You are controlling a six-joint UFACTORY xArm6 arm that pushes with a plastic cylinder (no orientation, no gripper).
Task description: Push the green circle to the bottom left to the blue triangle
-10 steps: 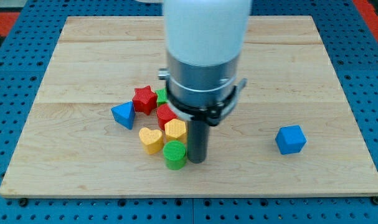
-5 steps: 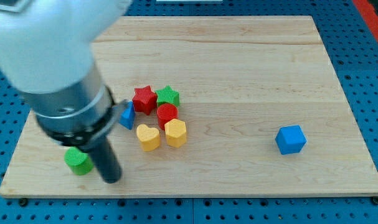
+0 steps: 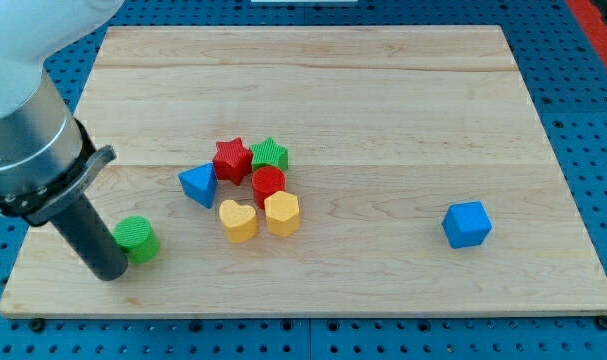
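No jaws on me, just a dark rod, so nothing clenched or grasped; my tip (image 3: 111, 274) sits near the board's bottom-left corner, touching or just beside the green circle (image 3: 136, 238) on its left. Green circle: short ribbed plastic cylinder, upright, down-left of the blue triangle (image 3: 198, 184), apart from it. Blue triangle is a matte wedge at the left of the cluster. Right of it: red star (image 3: 232, 159), green star (image 3: 269, 154) touching it, red cylinder (image 3: 268, 183) below them, yellow heart (image 3: 239, 220) and yellow hexagon (image 3: 281, 212) side by side at the cluster's bottom. Blue cube (image 3: 467, 223) alone, well apart at the view's right. Light wooden board (image 3: 403, 110), visible grain, on blue pegboard (image 3: 593, 90)
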